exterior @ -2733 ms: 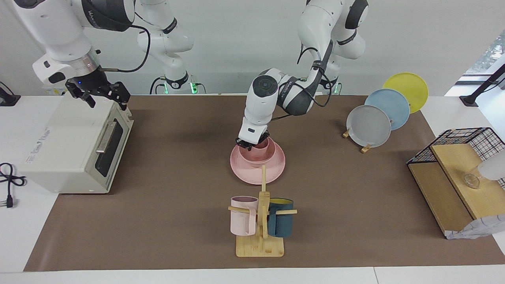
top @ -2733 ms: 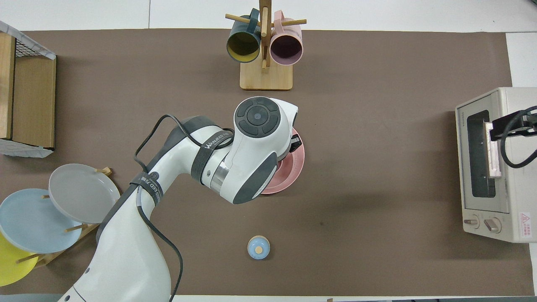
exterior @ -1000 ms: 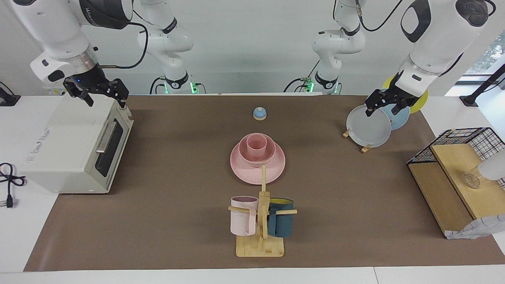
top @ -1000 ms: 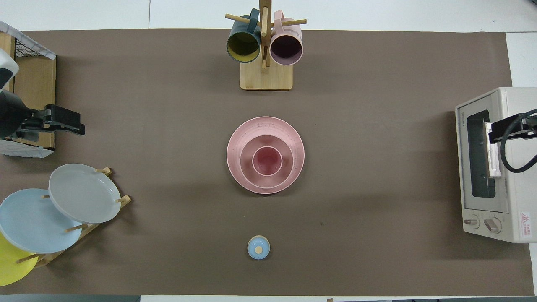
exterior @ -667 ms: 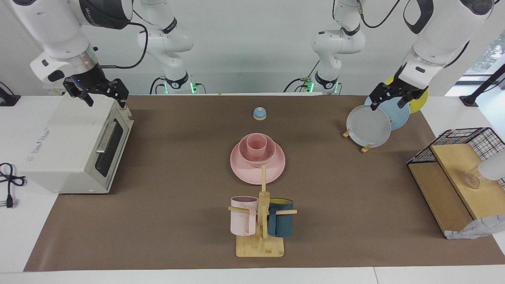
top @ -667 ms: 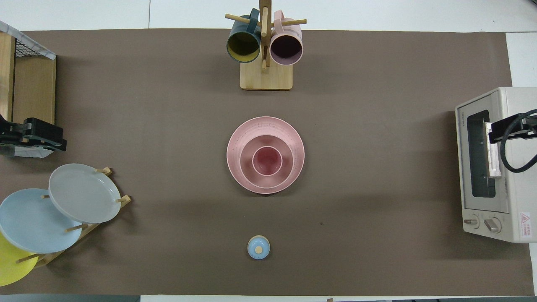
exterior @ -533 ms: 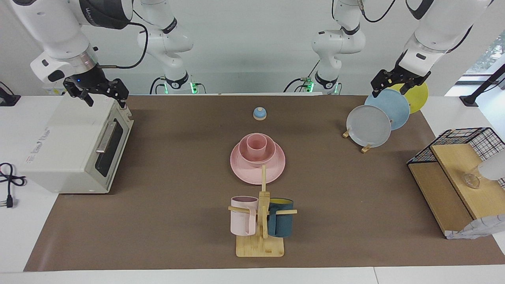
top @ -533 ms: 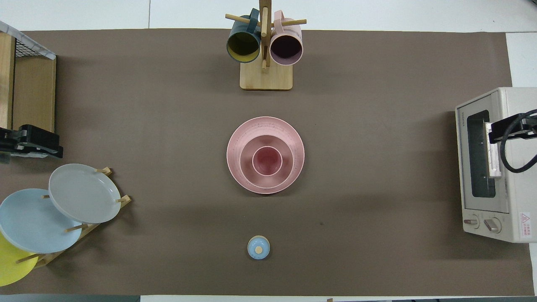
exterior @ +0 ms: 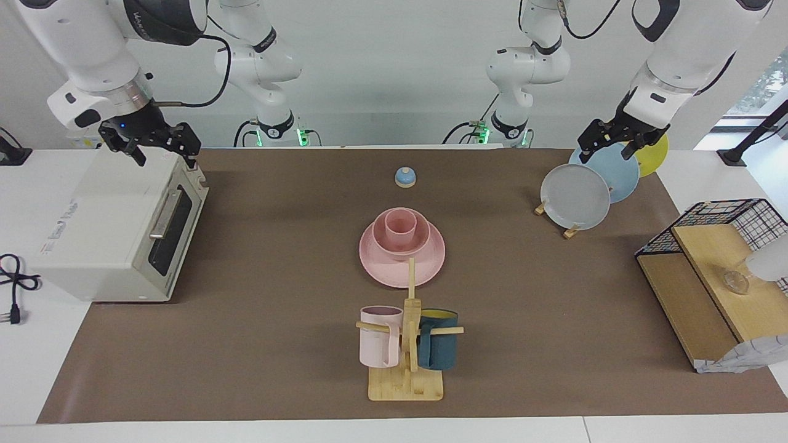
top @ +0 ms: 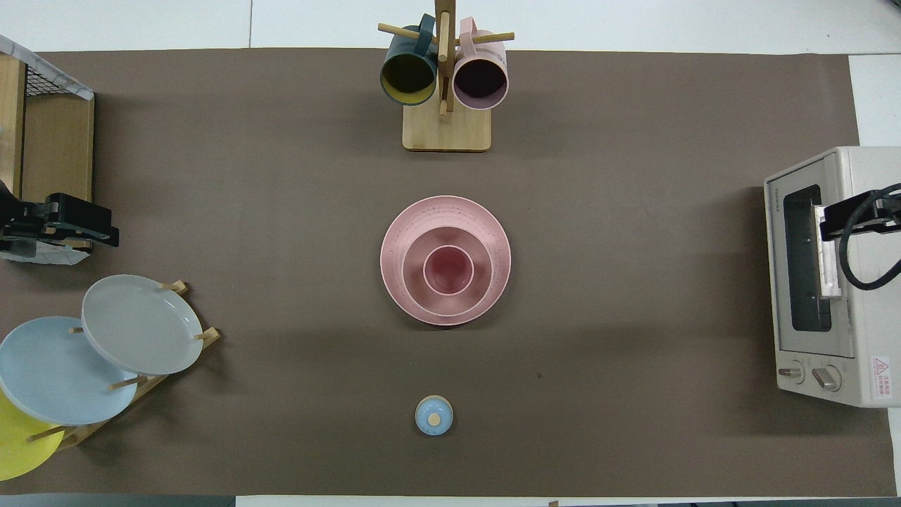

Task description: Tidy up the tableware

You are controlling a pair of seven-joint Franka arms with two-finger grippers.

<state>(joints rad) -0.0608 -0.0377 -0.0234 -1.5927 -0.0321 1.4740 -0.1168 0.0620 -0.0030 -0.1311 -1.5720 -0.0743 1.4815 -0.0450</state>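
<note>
The small matte pink handleless cup point(exterior: 400, 226) stands upright inside the rounded matte pink bowl point(exterior: 420, 240), which sits on the wide flat matte pink plate point(exterior: 385, 271). The stack rests at the middle of the brown-covered bench point(exterior: 265, 320), well apart from the fingers of both arms.

Nearer to the robots than the stack lies a small blue round knob-topped lid point(exterior: 405, 177). Farther from the robots stands a wooden mug tree point(exterior: 406, 375) carrying a pale-pink handled mug point(exterior: 378, 337) and a dark-teal handled mug point(exterior: 438, 348).

The left gripper point(exterior: 611, 146) hangs in the air over a wooden rack holding a grey plate point(exterior: 575, 196), a blue plate point(exterior: 609, 174) and a yellow plate point(exterior: 652, 154); its fingers are spread apart and hold nothing.

The right gripper point(exterior: 161, 154) waits over the top of a white toaster oven point(exterior: 104, 227) at the right arm's end of the bench; its fingers are parted and empty.
</note>
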